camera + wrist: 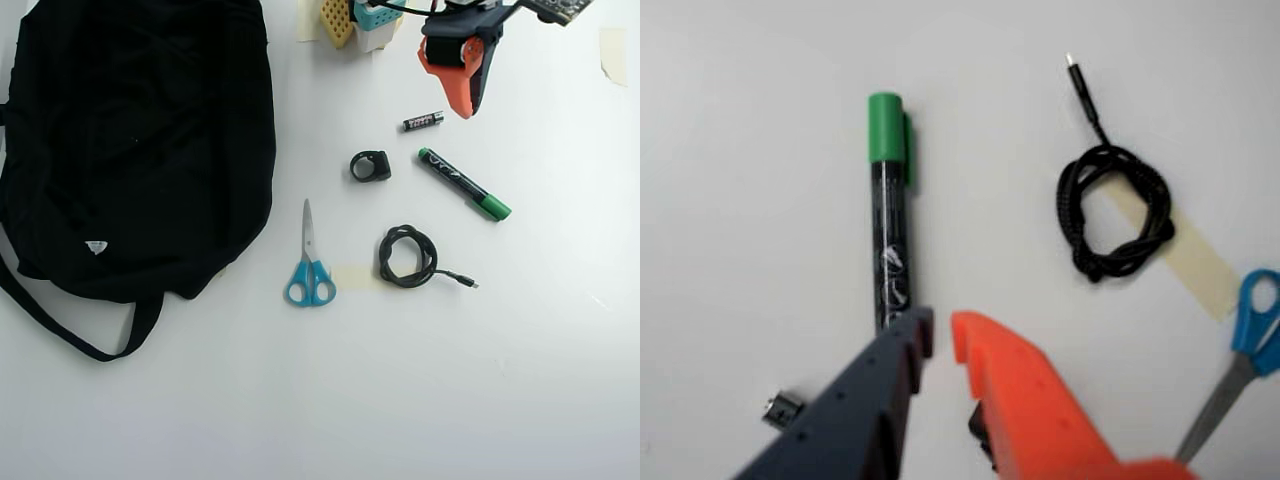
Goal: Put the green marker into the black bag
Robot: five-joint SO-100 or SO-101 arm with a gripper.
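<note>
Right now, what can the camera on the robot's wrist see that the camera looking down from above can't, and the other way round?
Only the wrist view shows the two fingertips up close: the gripper is open, just short of the marker's end.

Only the overhead view shows the black bag at left and the whole black ring-shaped clip.

Both show the green marker, the coiled black cable, the blue-handled scissors and the strip of tape on the white table.
</note>
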